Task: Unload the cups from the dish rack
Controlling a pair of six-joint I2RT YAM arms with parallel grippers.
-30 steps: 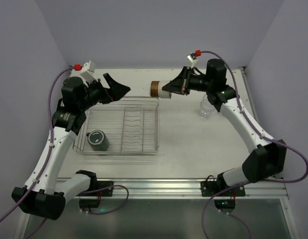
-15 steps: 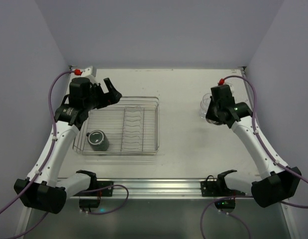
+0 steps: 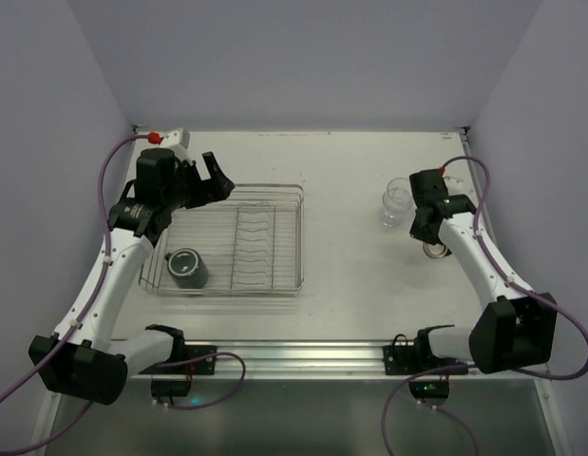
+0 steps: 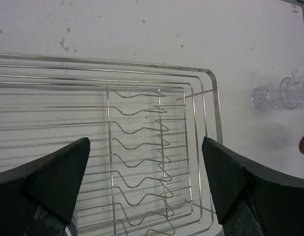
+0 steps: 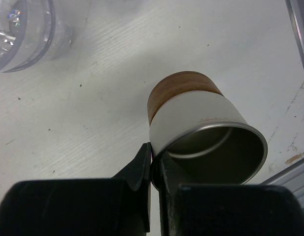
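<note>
While the right gripper (image 5: 152, 164) pinches the cream cup (image 5: 191, 115) by its rim, well right of the dish rack (image 3: 275, 247), the left gripper (image 4: 144, 147) hangs spread over it. Light, rigid, slick cup, I'd say, so the rim grip suits.

The dish rack (image 3: 218, 228) sits on the left half of the table (image 3: 341, 275). A mug (image 3: 188, 267) stands inside the rack, in its near left corner, and the plate-slot wires (image 3: 256, 242) fill its right half. The tumblers (image 3: 396, 203) stand well to the right of the rack, level with its far edge. Another cup (image 3: 433, 250) is farther right of the rack and nearer than the tumblers, its rim pinched in the right gripper (image 5: 152, 162). The left gripper (image 3: 218, 174) hangs over the rack's far edge, near its middle.
</note>
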